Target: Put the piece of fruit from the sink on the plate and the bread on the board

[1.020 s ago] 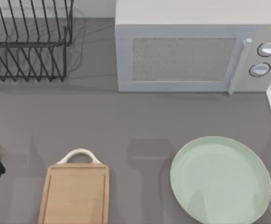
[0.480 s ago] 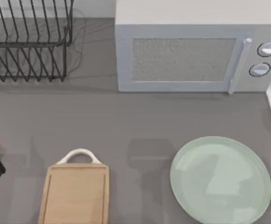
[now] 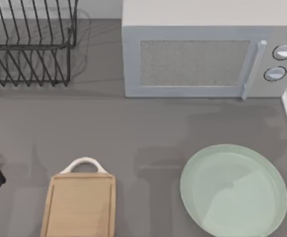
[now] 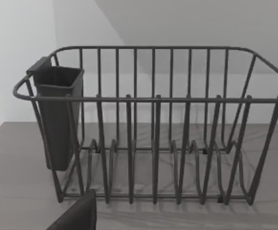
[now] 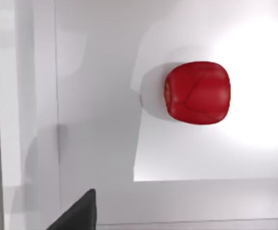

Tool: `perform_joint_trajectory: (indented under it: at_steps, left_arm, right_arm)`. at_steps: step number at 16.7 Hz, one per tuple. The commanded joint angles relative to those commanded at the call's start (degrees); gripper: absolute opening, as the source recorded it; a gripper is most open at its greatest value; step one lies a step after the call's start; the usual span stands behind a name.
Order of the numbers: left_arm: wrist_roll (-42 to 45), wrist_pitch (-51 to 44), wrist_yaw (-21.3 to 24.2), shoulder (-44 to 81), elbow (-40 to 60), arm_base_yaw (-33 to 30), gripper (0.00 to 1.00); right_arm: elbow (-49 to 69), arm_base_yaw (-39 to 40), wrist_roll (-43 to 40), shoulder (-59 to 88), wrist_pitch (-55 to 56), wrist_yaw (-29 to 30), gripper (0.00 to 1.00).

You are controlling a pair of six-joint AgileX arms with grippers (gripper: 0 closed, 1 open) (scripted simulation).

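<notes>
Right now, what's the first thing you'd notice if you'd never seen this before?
The shiny red piece of fruit jumps out, lying alone on the white sink floor in the right wrist view. From above, the big mint-green plate sits bare at the table's right, with the microwave behind it.
</notes>
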Motion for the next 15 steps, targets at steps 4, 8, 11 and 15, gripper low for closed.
perform_joint_trajectory:
  at_steps: [4, 8, 11, 15]
  left_arm:
    - [0.0, 0.0, 0.0, 0.0, 0.0, 0.0, 1.00]
    - [0.0, 0.0, 0.0, 0.0, 0.0, 0.0, 1.00]
    - [0.0, 0.0, 0.0, 0.0, 0.0, 0.0, 1.00]
    - [0.0, 0.0, 0.0, 0.0, 0.0, 0.0, 1.00]
  right_arm:
    - [12.6, -2.0, -1.9, 15.9, -8.0, 0.0, 1.00]
    - [19.6, -3.0, -3.0, 24.6, -12.4, 0.0, 1.00]
    - [20.3, -3.1, -3.1, 25.4, -12.8, 0.0, 1.00]
    - [20.0, -2.8, -3.0, 25.4, -12.6, 0.0, 1.00]
